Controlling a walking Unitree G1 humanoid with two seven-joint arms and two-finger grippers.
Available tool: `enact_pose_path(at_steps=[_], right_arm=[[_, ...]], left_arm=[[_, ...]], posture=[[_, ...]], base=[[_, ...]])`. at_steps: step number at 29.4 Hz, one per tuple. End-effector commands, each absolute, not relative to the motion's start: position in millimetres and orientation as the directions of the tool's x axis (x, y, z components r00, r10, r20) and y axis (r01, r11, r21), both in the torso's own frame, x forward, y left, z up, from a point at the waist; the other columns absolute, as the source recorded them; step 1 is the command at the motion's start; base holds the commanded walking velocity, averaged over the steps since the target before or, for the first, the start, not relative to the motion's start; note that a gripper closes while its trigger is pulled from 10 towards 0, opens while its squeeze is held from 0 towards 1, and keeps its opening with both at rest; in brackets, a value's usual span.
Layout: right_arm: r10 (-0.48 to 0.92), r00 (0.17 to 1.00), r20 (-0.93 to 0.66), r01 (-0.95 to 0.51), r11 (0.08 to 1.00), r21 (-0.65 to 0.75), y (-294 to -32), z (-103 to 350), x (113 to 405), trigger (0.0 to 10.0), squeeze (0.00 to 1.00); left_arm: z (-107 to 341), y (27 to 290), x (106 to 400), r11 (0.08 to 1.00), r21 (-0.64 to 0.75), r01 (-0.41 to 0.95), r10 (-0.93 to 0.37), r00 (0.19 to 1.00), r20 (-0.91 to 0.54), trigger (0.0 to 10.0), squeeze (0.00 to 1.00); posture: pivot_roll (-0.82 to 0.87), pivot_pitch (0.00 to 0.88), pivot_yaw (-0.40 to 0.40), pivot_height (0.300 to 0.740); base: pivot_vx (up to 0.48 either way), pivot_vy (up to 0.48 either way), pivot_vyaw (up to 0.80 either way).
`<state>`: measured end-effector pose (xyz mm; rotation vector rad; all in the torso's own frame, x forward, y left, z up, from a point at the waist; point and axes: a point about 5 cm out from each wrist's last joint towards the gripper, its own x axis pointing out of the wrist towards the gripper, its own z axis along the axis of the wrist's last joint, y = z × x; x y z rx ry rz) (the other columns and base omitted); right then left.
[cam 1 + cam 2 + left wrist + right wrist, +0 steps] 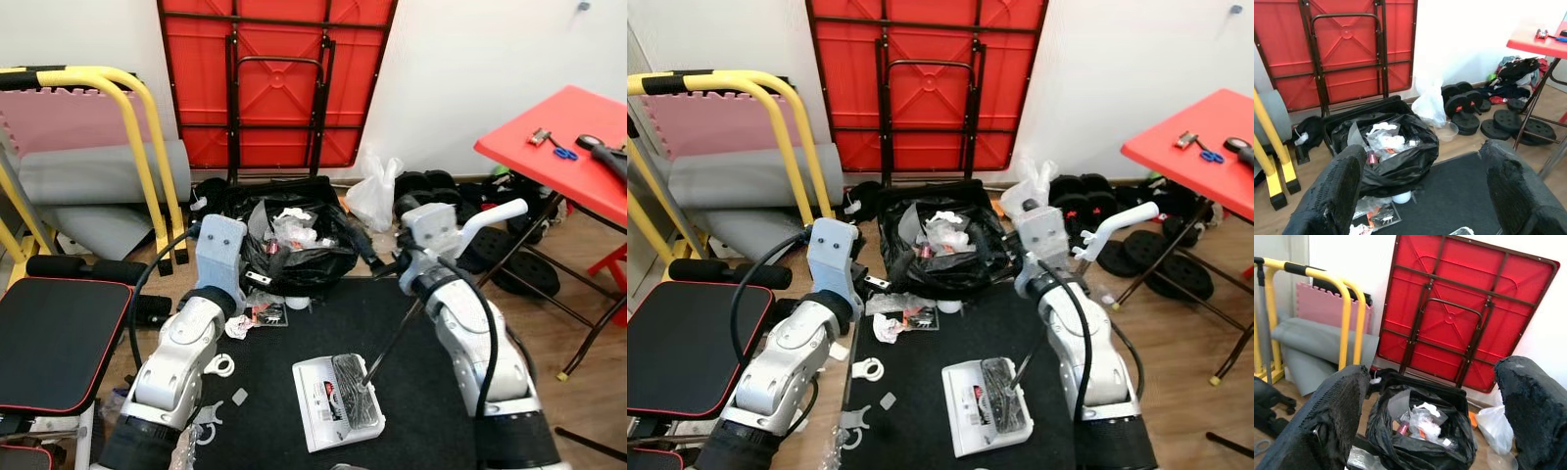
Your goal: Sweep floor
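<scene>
Floor mat [411, 333] carries a white dustpan [336, 401]; full rubbish bag [294, 245] blocks ahead, both released claws [1420, 191] [1430, 416] raised.

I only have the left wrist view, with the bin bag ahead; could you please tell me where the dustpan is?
Observer: The white dustpan lies on the black mat, nearer the robot than the bin bag, beside the right arm.
Operator: Is anything in it?
Observer: A dark bristly mass, with a thin rod slanting up toward that arm.
Operator: Any litter left?
Observer: White scraps lie at the mat's left edge, by the left arm.
</scene>
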<state>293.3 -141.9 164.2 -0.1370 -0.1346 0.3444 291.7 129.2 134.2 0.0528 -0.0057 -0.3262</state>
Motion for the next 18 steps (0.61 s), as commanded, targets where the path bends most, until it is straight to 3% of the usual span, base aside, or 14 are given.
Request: enact_pose_path(at_steps=[1, 18], right_arm=[[0.336, 0.934, 0.119, -0.315, 0.934, -0.17, -146.8, 166.6, 295.0, 10.0, 0.0], [0.339, 0.931, 0.136, -0.313, 0.933, -0.179, -144.3, 167.0, 296.1, 10.0, 0.0]], left_arm=[[131.8, 124.0, 291.4, 0.938, 0.051, 0.343, -0.343, 0.939, -0.01, 10.0, 0.0], [131.5, 121.7, 294.7, 0.93, 0.069, 0.36, -0.36, 0.933, -0.017, 10.0, 0.0]], posture=[[-0.14, 0.019, -0.151, 0.74], [-0.13, 0.003, -0.143, 0.74]], base=[[0.0, -0.352, 0.0], [0.0, -0.345, 0.0]])
